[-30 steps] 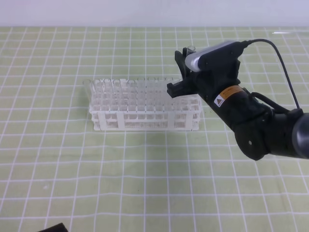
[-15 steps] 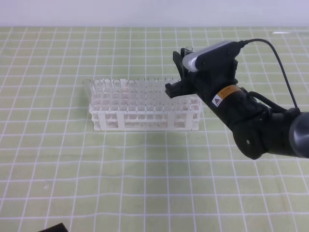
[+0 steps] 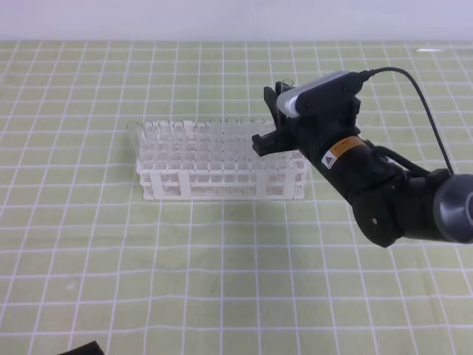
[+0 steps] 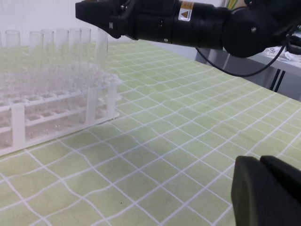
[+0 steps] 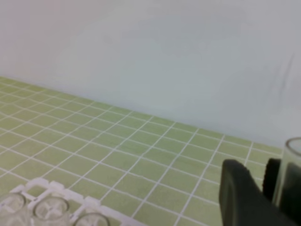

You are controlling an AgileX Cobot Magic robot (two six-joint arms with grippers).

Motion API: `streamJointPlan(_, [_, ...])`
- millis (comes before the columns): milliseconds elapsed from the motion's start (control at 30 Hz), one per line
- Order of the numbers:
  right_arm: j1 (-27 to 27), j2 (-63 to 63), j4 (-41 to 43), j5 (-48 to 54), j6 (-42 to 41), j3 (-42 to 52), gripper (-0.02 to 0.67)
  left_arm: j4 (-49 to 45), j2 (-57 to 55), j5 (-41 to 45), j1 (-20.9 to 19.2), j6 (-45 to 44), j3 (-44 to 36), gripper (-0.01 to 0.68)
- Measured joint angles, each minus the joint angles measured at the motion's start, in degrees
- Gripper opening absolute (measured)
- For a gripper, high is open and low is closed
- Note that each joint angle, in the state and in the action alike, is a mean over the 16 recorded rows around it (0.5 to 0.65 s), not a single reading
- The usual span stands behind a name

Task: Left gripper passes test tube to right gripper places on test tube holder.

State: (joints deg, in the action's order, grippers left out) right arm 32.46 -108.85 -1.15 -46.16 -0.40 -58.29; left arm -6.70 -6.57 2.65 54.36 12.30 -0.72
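Note:
The white test tube holder (image 3: 222,177) stands mid-table on the green checked cloth, and it also shows in the left wrist view (image 4: 56,108). My right gripper (image 3: 270,117) hovers over the holder's right end, shut on the clear test tube (image 3: 286,83), which it holds upright. From the left wrist the test tube (image 4: 102,47) hangs below the right gripper (image 4: 99,21), just above the holder's end holes. The tube's rim (image 5: 292,155) sits beside a black finger (image 5: 242,195) in the right wrist view. My left gripper (image 4: 263,188) is shut and empty, low and apart from the holder.
Several other clear tubes (image 4: 47,52) stand in the holder's back rows. The holder's corner (image 5: 47,202) lies below the right wrist. A pale wall (image 3: 222,18) closes off the far table edge. A black cable (image 3: 421,96) arcs behind the right arm.
The right gripper with the tube has shifted slightly left and lower over the holder's right end. The left gripper has stayed shut.

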Motion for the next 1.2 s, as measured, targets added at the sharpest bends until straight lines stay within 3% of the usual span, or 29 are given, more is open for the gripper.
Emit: streamJointPlan(1200, [-0.06, 0.15, -0.01, -2.86, 0.32, 0.43, 0.085, 0.04, 0.14, 0.31, 0.03, 0.05, 0.29, -0.003])
